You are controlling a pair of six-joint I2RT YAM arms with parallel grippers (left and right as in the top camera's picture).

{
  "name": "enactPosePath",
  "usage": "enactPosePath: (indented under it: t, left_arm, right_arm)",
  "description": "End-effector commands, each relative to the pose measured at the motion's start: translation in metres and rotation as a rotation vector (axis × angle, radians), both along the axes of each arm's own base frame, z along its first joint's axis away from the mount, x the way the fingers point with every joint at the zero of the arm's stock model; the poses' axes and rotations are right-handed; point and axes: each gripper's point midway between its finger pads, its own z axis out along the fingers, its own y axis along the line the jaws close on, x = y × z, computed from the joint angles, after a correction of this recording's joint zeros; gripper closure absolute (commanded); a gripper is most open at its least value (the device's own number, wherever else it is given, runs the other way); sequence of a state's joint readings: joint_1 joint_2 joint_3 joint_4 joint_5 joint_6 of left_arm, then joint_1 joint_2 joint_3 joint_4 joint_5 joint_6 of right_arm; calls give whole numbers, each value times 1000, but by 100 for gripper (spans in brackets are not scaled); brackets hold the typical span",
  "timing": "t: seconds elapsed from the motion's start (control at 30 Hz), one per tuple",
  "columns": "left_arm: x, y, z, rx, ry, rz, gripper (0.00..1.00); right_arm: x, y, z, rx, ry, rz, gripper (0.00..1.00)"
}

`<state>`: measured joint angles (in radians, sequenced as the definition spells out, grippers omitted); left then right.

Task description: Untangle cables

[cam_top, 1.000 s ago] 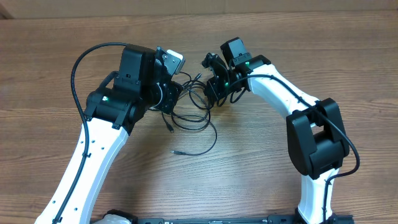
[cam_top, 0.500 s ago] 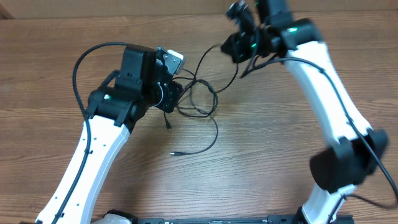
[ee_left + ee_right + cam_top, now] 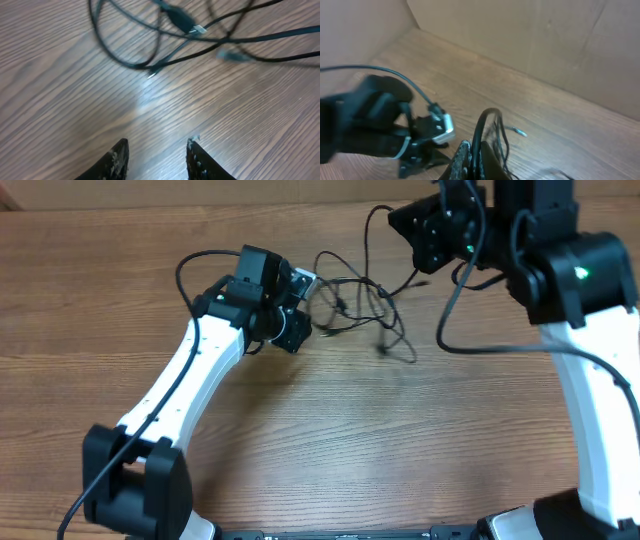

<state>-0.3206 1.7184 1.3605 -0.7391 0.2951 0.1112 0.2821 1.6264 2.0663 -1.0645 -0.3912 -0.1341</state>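
Right tool (image 3: 474, 156): fingertips blurred and cut off at the wrist view's lower edge, clamped tight on a loop of the cables (image 3: 352, 298). Cables hang from it in the air just ahead of the left tool (image 3: 156, 147), whose fingers stand parted and hold nothing. Since a second ago the right tool has risen away from the left, and the tangle is drawn out longer.

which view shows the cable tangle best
Overhead: the cables show whole, strung leftward from the right tool. Left wrist shows only a few close loops and a silvery plug; right wrist, just one loop pinched in its tool.
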Motion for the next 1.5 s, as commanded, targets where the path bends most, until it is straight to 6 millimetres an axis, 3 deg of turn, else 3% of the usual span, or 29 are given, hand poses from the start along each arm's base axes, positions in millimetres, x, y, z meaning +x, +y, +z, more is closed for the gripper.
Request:
enactPosePath:
  t: [0.0, 0.67, 0.73, 0.8, 0.87, 1.07, 1.27, 1.47]
  left_arm:
    - [2, -22, 3, -73, 5, -34, 63]
    - [21, -87, 39, -166, -241, -158, 50]
    - [23, -90, 41, -172, -255, -163, 50]
    - [24, -91, 43, -176, -265, -164, 59]
    - [24, -91, 43, -177, -265, -163, 61]
    - [23, -91, 41, -173, -256, -163, 50]
    - [22, -90, 41, -174, -246, -156, 49]
    - [20, -84, 36, -268, -78, 71, 46]
  right_arm:
    - [-18, -8, 36, 45, -72, -26, 96]
    - [-52, 38, 57, 219, -7, 143, 96]
    - [-56, 47, 60, 229, -15, 165, 96]
    - [-59, 54, 63, 233, -30, 181, 96]
    - [-54, 52, 64, 221, -45, 150, 96]
    - [-49, 47, 65, 218, -52, 114, 96]
    - [-49, 45, 66, 214, -56, 102, 96]
    - [-36, 24, 49, 118, -45, -34, 96]
